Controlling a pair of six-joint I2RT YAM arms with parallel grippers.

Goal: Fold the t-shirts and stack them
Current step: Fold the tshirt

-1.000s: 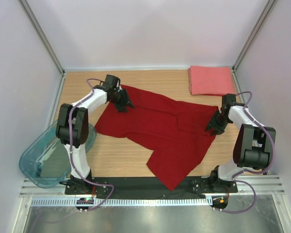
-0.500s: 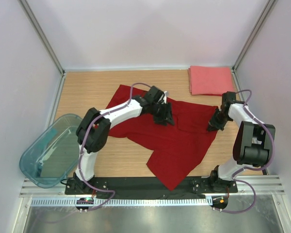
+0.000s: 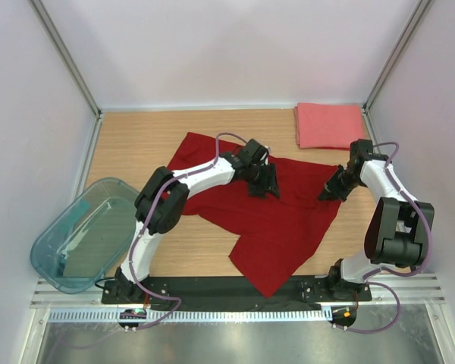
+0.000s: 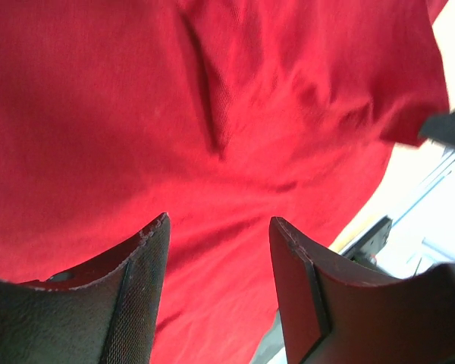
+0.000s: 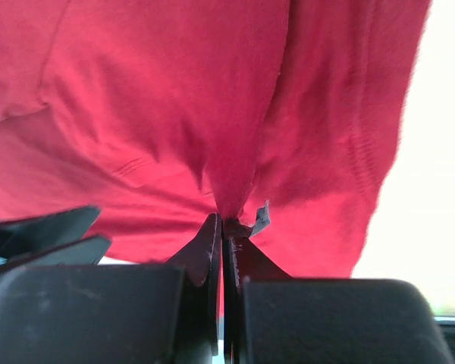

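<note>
The left end effector (image 3: 264,186) stands partly open over the middle of the dark red shirt (image 3: 288,220), which lies spread on the counter (image 3: 136,144). The right end effector (image 3: 330,191) is pinched tight on that shirt's right edge, near the folded salmon-pink shirt (image 3: 330,125).

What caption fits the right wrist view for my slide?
Right gripper shut, pinching a fold of the red shirt.

Top camera overhead, far; wrist cameras close, sharing red shirt (image 3: 280,227).
</note>
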